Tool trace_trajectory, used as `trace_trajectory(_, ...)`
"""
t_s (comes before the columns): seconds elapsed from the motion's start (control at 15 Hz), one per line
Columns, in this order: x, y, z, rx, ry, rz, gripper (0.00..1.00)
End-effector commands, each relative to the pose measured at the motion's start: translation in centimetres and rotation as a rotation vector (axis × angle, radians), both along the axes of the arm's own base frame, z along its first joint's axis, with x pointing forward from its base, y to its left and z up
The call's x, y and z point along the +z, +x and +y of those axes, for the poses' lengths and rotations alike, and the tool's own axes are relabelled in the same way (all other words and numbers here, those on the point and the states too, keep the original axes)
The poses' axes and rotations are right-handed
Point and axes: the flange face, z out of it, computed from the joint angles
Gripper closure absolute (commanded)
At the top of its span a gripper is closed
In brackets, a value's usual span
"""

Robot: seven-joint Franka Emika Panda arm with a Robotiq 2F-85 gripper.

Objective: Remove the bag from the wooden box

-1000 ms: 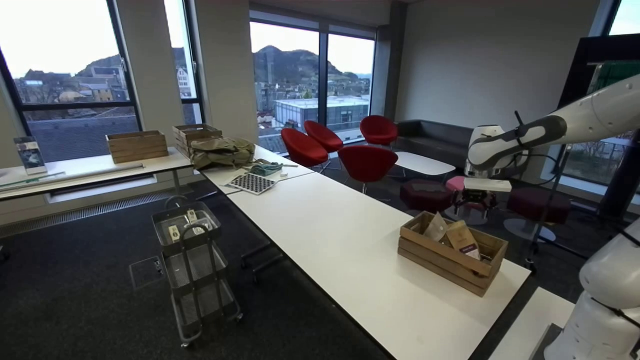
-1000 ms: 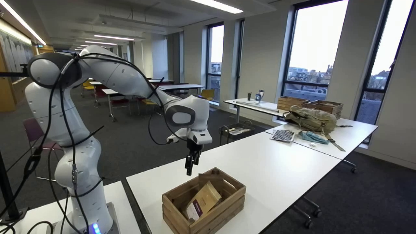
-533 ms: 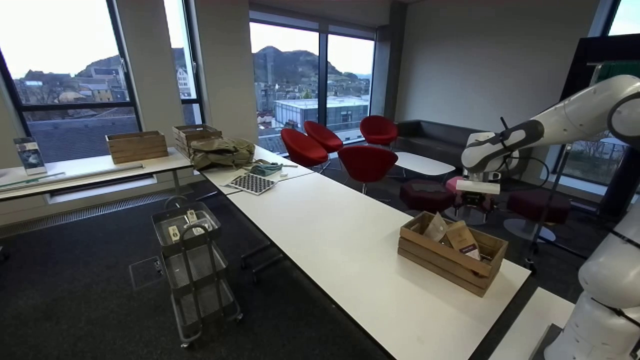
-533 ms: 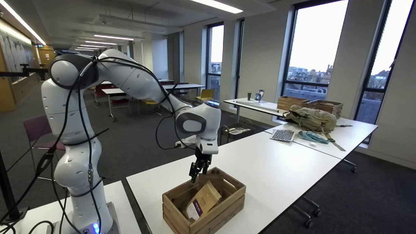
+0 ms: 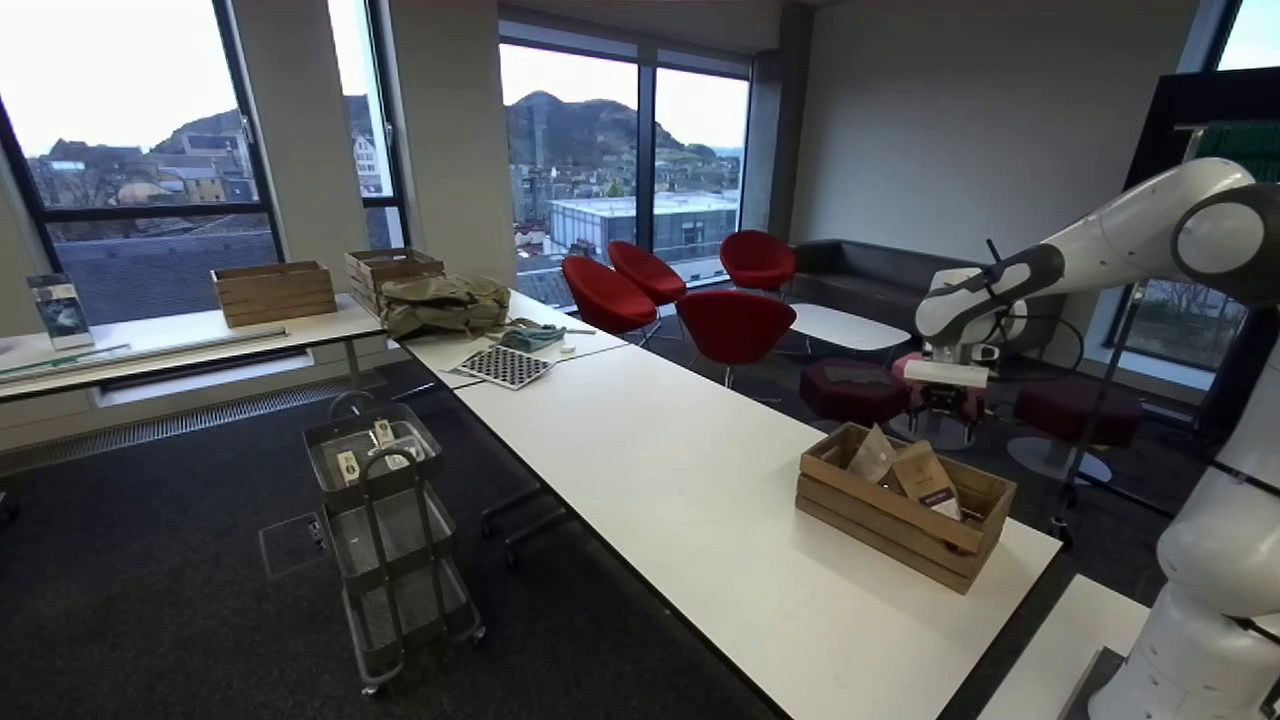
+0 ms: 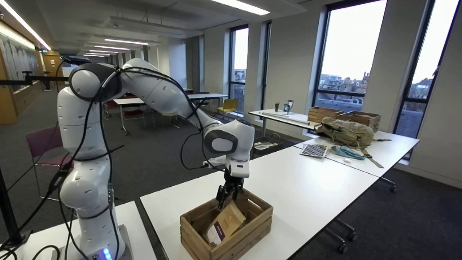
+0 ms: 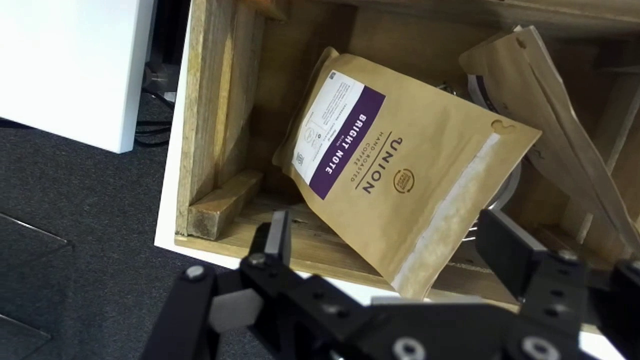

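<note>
The bag (image 7: 415, 155) is matt paper, the box (image 7: 197, 110) wood.

You can read "BRIGHT NOTE" on the purple band (image 7: 346, 141) of the bag (image 7: 412, 172), "UNION HAND-ROASTED COFFEE" at the band's four o'clock; the white label (image 7: 325, 126) seems illegible.

The coffee bag (image 7: 415, 145) is tan with dark lettering, a white label (image 7: 327, 120) and a deep purple band (image 7: 347, 142) lettered in white; the neighbouring paper bag (image 7: 555, 127) is tan-brown with a touch of purple and white. The wooden crate (image 5: 880, 515) is mid-brown. The gripper (image 6: 229, 201) is black with grey-edged fingers (image 7: 276, 235), the robot arm (image 6: 158, 92) white with dark grey joints. The tabletop (image 5: 690, 500) is white, the backpack (image 6: 346, 131) olive green, the cloth (image 6: 348, 152) teal, the flat board (image 5: 508, 366) chequered dark and pale, the tub chairs (image 5: 737, 328) bright red, the sofa (image 5: 880, 280) and carpet (image 5: 180, 600) charcoal.
</note>
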Motion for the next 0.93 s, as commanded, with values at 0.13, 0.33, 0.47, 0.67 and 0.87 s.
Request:
trace_trajectory(0.13,-0.1,2.4,-0.5,-0.017,0.026,-0.009,0.0)
trace_trajectory(0.33,-0.3,3.5,0.2,-0.021,0.041,-0.019,0.0)
trace_trajectory(0.47,-0.6,4.0,0.6,-0.017,0.048,-0.014,0.0)
trace_trajectory(0.67,-1.8,4.1,1.1,-0.002,0.053,0.008,0.0)
trace_trajectory(0.87,-3.3,3.8,1.1,0.003,0.058,0.034,0.0)
